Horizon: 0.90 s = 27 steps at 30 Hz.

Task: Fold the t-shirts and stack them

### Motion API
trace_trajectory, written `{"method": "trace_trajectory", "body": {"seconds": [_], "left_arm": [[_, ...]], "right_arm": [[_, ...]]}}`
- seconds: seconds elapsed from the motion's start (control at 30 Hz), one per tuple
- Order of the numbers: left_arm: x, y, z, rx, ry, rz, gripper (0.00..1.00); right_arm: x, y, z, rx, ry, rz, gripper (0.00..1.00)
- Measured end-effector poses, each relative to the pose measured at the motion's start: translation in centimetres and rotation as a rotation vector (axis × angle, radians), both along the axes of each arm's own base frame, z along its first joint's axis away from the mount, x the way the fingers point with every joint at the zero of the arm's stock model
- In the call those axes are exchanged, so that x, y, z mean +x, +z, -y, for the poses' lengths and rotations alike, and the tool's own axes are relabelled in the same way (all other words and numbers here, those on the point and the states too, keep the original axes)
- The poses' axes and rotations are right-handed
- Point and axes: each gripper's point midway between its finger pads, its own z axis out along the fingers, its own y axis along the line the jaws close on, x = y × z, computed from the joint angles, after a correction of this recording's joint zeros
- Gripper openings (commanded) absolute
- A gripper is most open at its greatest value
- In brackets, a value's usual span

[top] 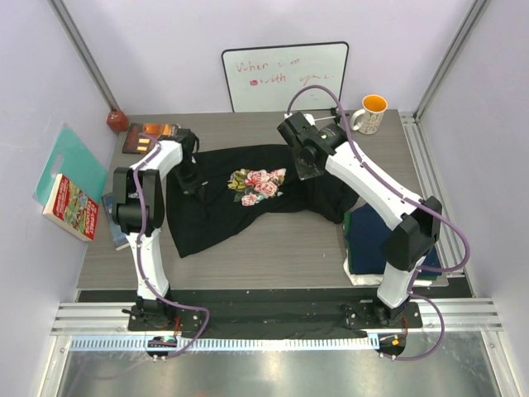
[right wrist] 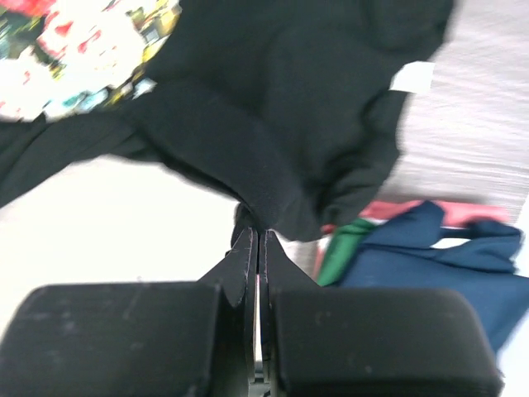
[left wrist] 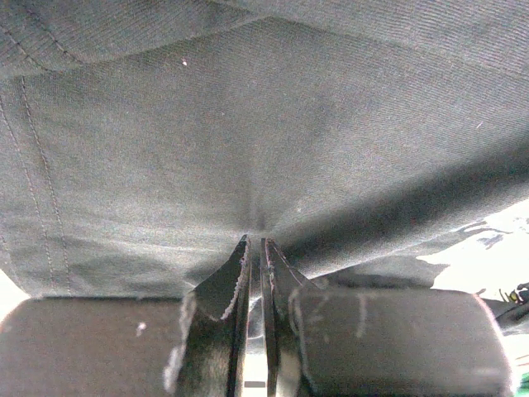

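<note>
The large black t-shirt point(top: 223, 207) with a pink-and-white floral print point(top: 258, 184) lies spread across the middle of the table. My left gripper point(top: 188, 175) is shut on its left edge, and black cloth point(left wrist: 248, 141) fills the left wrist view above the closed jaws. My right gripper point(top: 304, 165) is shut on a fold of the black shirt point(right wrist: 273, 198) near its right side and lifts it. A stack of folded shirts, navy point(top: 369, 236) on top with green point(right wrist: 343, 248) and white below, sits at the right front.
A whiteboard point(top: 285, 76) leans at the back wall. A mug point(top: 371, 113) stands back right. Books lie at back left point(top: 149, 136) and off the left edge point(top: 71, 207), by a teal board point(top: 70, 161).
</note>
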Motion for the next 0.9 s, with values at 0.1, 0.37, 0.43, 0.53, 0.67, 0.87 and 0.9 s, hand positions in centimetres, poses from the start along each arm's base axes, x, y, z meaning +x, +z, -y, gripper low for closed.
{"method": "trace_trajectory", "body": {"seconds": [0.1,0.37,0.43,0.53,0.67,0.87,0.9], "left_arm": [[0.0,0.0,0.0,0.001,-0.009,0.0,0.09],[-0.1,0.0,-0.1,0.002,-0.034,0.0,0.09],[-0.1,0.0,-0.1,-0.001,-0.037,0.0,0.09],[-0.2,0.0,0.1,-0.009,-0.044,-0.001,0.13],[-0.4,0.2,0.3,-0.019,-0.055,-0.002,0.17],[-1.7,2.7,0.4,0.001,-0.076,0.022,0.23],[-2.2,3.2,0.3,0.006,-0.078,0.029,0.24]], "right_arm": [[1.0,1.1,1.3,-0.057,-0.032,0.06,0.01],[2.9,5.9,4.0,-0.082,-0.118,0.216,0.01],[3.1,7.5,4.6,-0.075,-0.138,0.257,0.01],[3.0,9.5,5.5,-0.065,-0.165,0.311,0.01],[2.5,10.6,6.2,-0.061,-0.179,0.34,0.01],[2.0,8.9,6.6,-0.091,-0.176,0.3,0.01],[1.9,8.6,6.6,-0.098,-0.176,0.291,0.01]]}}
